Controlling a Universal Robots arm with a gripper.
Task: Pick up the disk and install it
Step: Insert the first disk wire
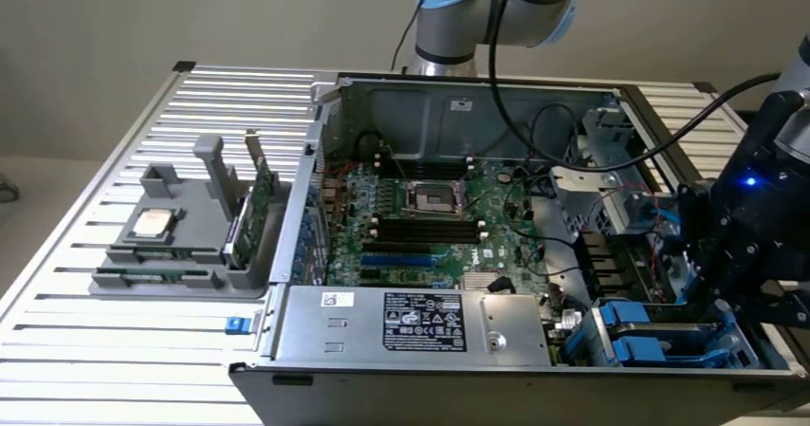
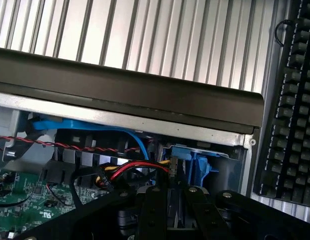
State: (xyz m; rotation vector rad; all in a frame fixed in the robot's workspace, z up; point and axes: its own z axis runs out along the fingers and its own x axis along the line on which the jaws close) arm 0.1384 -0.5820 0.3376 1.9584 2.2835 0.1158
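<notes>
I am looking at an open metal computer case lying on a ribbed aluminium table; inside it a green motherboard is lying flat, and a boxy silver power supply with a printed label is sitting along the near wall. The black gripper is reaching into the near corner of the case on the exterior view's right; there the disk, a flat grey slab edged in glossy blue plastic, is sitting in the drive bay. In the wrist view the gripper is showing two matte black fingers drawn close with a slim gap between them; the blue frame of the disk is running into that gap, so they appear to be pinching it by its thin edge. Just beyond, the case's dark, smooth front bezel is stretching across; thin twisted red and black wires are trailing beside the bay; a black keyboard is lying on the table outside the case. Well apart, on the exterior view's left, a grey moulded holder is carrying a small square silver chip and an upright green card.
</notes>
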